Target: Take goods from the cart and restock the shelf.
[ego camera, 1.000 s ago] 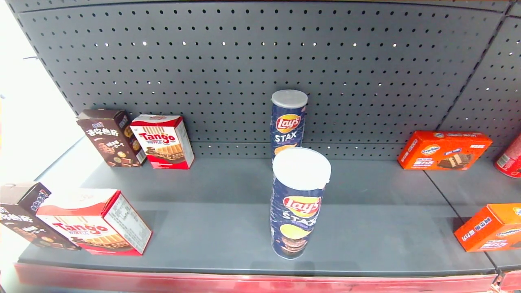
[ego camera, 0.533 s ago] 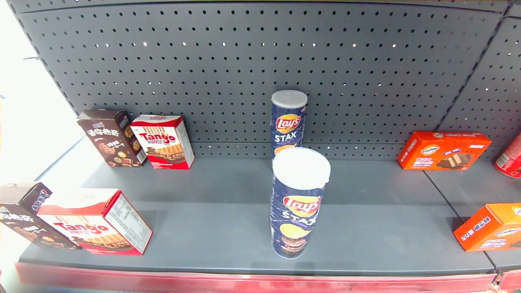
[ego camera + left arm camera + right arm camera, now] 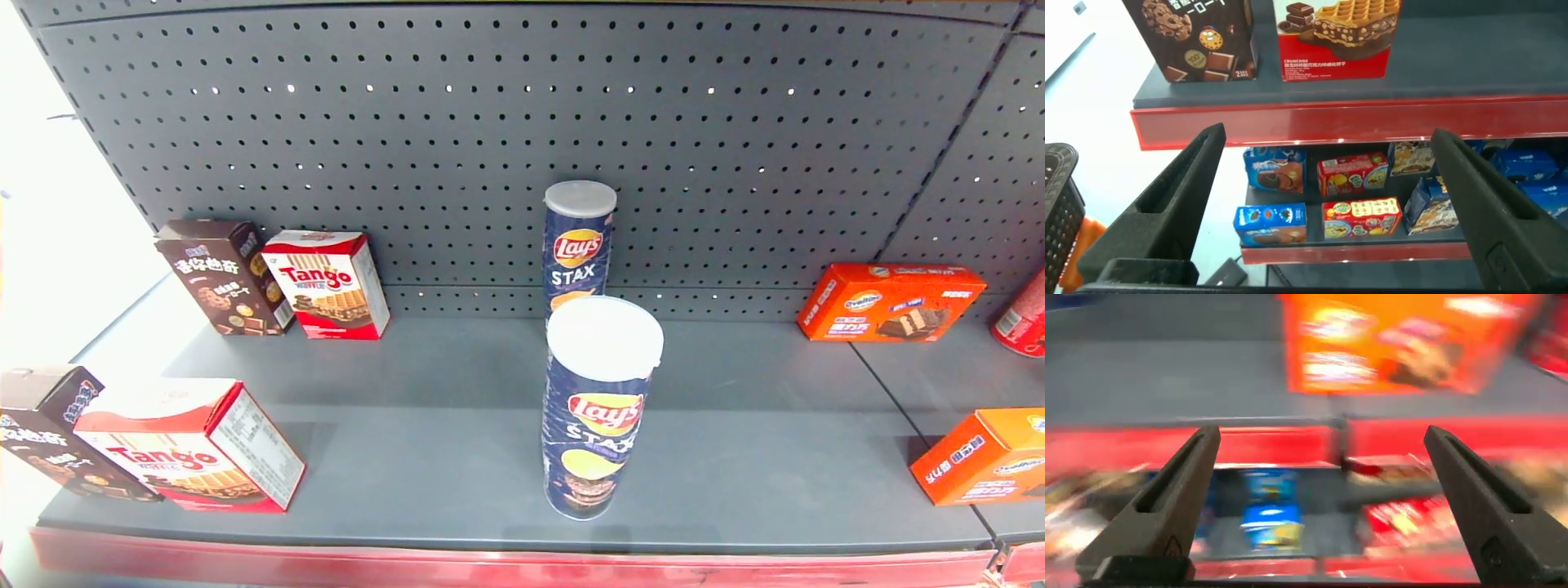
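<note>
The front chip can [image 3: 600,408] stands upright on the shelf [image 3: 408,441], the rear chip can [image 3: 578,245] directly behind it. The left gripper [image 3: 1327,135] and right gripper [image 3: 1321,433] are spread wide and empty.

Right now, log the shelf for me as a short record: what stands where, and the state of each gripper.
shelf: grey metal shelf, pegboard behind
centre: front dark-blue chip can, back dark-blue chip can, both upright, white lids
left: back brown cookie box, back red-and-white wafer box, front brown cookie box, front red-and-white wafer box
right: back orange box, front orange box
left gripper: open, empty, facing the shelf's red edge
right gripper: open, empty
</note>
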`<state>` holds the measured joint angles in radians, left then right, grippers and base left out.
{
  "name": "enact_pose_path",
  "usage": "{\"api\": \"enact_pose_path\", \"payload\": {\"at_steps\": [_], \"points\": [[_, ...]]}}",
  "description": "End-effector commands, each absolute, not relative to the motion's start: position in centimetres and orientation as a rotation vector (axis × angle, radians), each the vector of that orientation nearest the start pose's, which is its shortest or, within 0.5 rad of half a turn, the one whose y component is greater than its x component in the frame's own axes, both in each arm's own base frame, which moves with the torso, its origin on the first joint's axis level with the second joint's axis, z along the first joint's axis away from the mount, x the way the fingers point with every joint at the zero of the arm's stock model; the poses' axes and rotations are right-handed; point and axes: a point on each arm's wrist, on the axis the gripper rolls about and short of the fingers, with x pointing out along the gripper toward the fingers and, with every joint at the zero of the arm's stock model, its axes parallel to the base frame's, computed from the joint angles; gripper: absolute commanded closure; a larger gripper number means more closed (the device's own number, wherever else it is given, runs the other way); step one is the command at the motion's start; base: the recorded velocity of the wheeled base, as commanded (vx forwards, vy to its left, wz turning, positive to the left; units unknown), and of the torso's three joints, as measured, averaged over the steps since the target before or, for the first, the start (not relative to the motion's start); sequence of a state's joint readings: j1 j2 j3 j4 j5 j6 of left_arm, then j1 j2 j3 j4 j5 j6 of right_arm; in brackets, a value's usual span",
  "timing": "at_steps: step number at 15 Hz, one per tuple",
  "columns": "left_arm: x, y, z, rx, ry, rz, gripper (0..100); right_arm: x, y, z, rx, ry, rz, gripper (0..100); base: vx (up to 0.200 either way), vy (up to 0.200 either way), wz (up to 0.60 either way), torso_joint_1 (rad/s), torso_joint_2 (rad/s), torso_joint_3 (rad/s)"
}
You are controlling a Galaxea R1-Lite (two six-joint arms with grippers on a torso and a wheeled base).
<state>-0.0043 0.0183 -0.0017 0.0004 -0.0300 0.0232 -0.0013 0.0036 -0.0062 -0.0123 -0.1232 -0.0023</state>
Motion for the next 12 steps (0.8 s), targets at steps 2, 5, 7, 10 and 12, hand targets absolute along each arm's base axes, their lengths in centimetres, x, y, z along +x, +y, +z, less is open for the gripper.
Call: {"api": "enact_pose_path", "payload": {"at_steps": [2,5,7,10,12], "points": [[-2.15,-0.05,7.59,0.027,0.016,-0.032,0,-2.27,-0.07,7.61,-0.028,-0.004,-0.032,0,0.000,0.000,0.00,0.000,0.00,0.000],[-2.15,0.08,7.59,0.031,0.017,0.027,0,-2.27,-0.09,7.60,-0.001,-0.003,-0.040,0,0.000,0.000,0.00,0.000,0.00,0.000],[-2.17,0.14,7.58,0.031,0.016,0.058,0,-2.27,-0.09,7.60,-0.003,-0.003,-0.040,0,0.000,0.000,0.00,0.000,0.00,0.000],[-2.18,0.14,7.58,0.030,0.015,0.058,0,-2.27,-0.10,7.58,-0.005,-0.001,-0.035,0,0.000,0.000,0.00,0.000,0.00,0.000],[-2.18,0.10,7.58,0.026,0.014,0.037,0,-2.27,-0.09,7.60,-0.001,-0.003,-0.038,0,0.000,0.000,0.00,0.000,0.00,0.000]]}}
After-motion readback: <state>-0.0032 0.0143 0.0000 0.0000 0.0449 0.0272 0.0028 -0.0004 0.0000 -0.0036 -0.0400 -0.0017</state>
